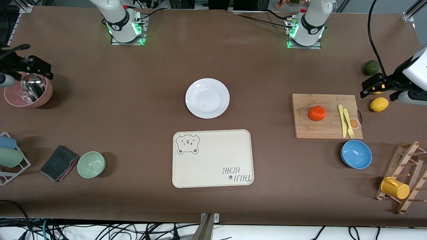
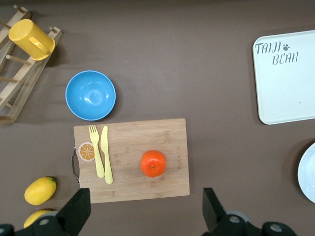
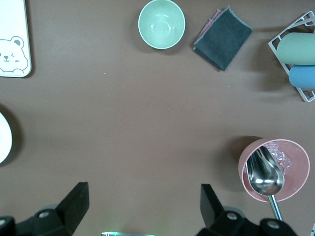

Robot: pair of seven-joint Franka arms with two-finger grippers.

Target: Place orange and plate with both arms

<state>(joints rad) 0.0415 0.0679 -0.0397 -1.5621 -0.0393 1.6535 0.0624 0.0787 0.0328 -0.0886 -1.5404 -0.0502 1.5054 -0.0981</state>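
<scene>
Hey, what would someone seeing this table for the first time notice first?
Probably the bright red-orange mandarin-like orange on the wooden cutting board toward the left arm's end of the table. Next, the round glossy white plate at the table's middle, with the cream rectangular bear tray nearer the front camera.

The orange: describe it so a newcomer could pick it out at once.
Find the wooden cutting board toward the left arm's end of the table. The orange sits on it beside a yellow knife and fork. It is the only red-orange fruit; the lemon is yellow and lies off the board.
</scene>
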